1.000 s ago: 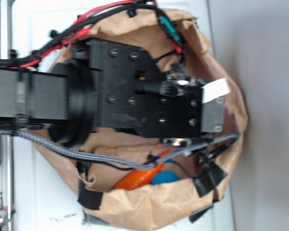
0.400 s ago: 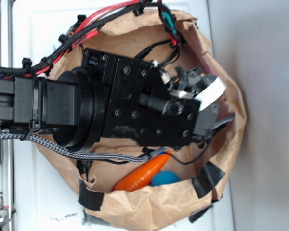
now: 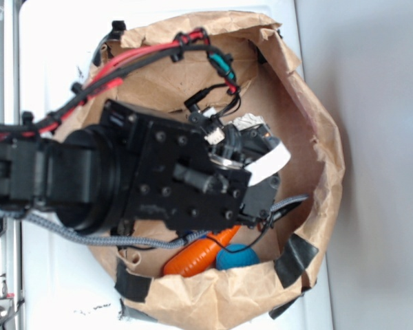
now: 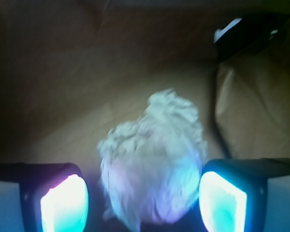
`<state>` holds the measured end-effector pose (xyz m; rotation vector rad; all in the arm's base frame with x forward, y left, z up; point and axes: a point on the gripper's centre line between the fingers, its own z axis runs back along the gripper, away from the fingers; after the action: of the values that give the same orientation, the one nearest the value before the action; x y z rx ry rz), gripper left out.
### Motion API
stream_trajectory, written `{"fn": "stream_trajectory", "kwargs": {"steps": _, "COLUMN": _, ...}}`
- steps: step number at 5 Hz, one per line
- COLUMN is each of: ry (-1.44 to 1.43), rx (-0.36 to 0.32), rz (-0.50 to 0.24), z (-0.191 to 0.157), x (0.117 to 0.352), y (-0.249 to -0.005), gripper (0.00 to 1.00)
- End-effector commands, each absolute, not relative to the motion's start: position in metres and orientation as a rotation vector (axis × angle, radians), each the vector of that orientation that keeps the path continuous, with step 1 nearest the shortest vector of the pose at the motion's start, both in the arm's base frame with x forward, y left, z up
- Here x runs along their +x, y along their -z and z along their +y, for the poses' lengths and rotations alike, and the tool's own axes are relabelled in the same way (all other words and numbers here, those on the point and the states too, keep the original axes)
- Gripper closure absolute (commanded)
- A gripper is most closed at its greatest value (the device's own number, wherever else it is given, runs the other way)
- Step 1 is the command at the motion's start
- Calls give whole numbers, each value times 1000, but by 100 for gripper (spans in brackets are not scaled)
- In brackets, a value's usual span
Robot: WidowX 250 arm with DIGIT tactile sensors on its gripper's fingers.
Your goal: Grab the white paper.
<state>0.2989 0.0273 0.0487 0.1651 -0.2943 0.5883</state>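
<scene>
Spread apart, my black two-fingered gripper [image 4: 144, 203] shows in the wrist view with its two glowing pads [image 4: 65, 205] low at the left and right edges, and nothing is pinched between them. The crumpled wad of white tissue paper [image 4: 152, 164] lies straight ahead of me, its lower part already between the two fingers, its upper part beyond the tips. It looks roundish, without a clear long axis, so I judge that no turning of the wrist is needed; only a small advance and then closing. It rests on the brown floor of the paper bag [image 4: 63, 96].

From the exterior view, my gripper [image 3: 261, 172] is deep inside the brown paper bag [image 3: 310, 103], near its middle, pointing toward the right wall. The white paper is mostly hidden under my gripper here; I can see only a bit of it beside my fingertips. An orange carrot [image 3: 196, 256] and a small blue round object [image 3: 235, 257] lie together at the lower wall of the bag, apart from my fingers.
</scene>
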Motion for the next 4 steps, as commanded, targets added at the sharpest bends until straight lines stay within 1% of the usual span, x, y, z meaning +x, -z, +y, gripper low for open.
{"fn": "stream_trajectory", "kwargs": {"steps": 1, "ry": -597, "rx": 192, "rz": -324, "z": 19, "x": 308, "y": -48, "gripper": 100}}
{"fn": "stream_trajectory", "kwargs": {"steps": 2, "ry": -588, "rx": 223, "rz": -361, "z": 16, "x": 305, "y": -49, "gripper": 100}}
{"fn": "stream_trajectory", "kwargs": {"steps": 3, "ry": -581, "rx": 243, "rz": -376, "z": 14, "x": 303, "y": -50, "gripper": 100}}
{"fn": "stream_trajectory", "kwargs": {"steps": 4, "ry": -584, "rx": 237, "rz": -372, "z": 13, "x": 300, "y": -57, "gripper": 97}}
